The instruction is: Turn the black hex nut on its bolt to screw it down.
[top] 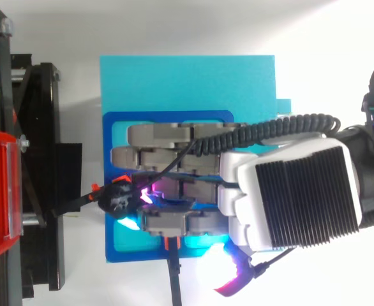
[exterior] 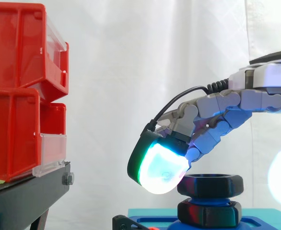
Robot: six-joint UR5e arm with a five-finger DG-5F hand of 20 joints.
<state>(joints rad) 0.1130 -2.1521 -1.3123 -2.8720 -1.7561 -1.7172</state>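
The black hex nut (exterior: 212,186) sits high on its bolt, above a second black hex piece (exterior: 210,213) on a blue base (exterior: 255,223). My hand (exterior: 227,103) reaches in from the right and curls down over the nut. One glowing white-green fingertip (exterior: 159,167) presses on the nut's left edge, and the other fingers arch over its top. From above, the hand (top: 289,191) covers the dark blue plate (top: 168,118) on the cyan block (top: 187,83). The nut is hidden under the fingers there, with a magenta glow between them.
Stacked red bins (exterior: 16,91) stand on a black stand (exterior: 25,196) at the left, about a hand's width from the fingertips. A small black clamp with an orange tip (exterior: 131,224) lies at the base's left edge. The white curtain hangs behind.
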